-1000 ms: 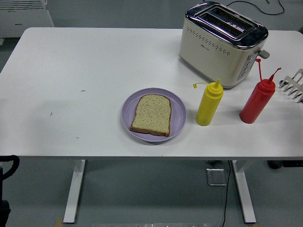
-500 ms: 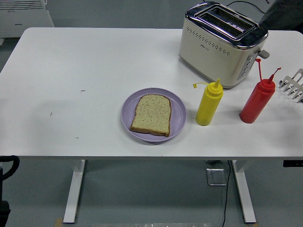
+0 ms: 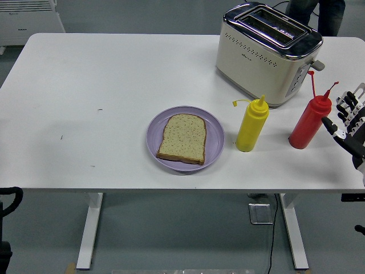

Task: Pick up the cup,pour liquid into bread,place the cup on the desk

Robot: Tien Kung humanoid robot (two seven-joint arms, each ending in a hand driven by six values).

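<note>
A slice of bread [image 3: 182, 138] lies on a lilac plate [image 3: 214, 140] near the table's middle front. To its right stand a yellow squeeze bottle [image 3: 251, 125] and, further right, a red squeeze bottle [image 3: 309, 122], both upright. No cup shows. My right hand [image 3: 346, 120] comes in at the right edge, fingers spread and holding nothing, just right of the red bottle and apart from it. Of my left arm only a black part [image 3: 8, 201] shows at the lower left edge, below the table.
A cream and chrome toaster [image 3: 266, 52] stands at the back right. A metal rack [image 3: 359, 97] sits at the right edge behind my right hand. A person's legs [image 3: 316, 12] show beyond the table's far edge.
My right hand has come into view from the right edge beside the red bottle. A person's legs now show behind the toaster. Bottles, plate and bread have not moved.
</note>
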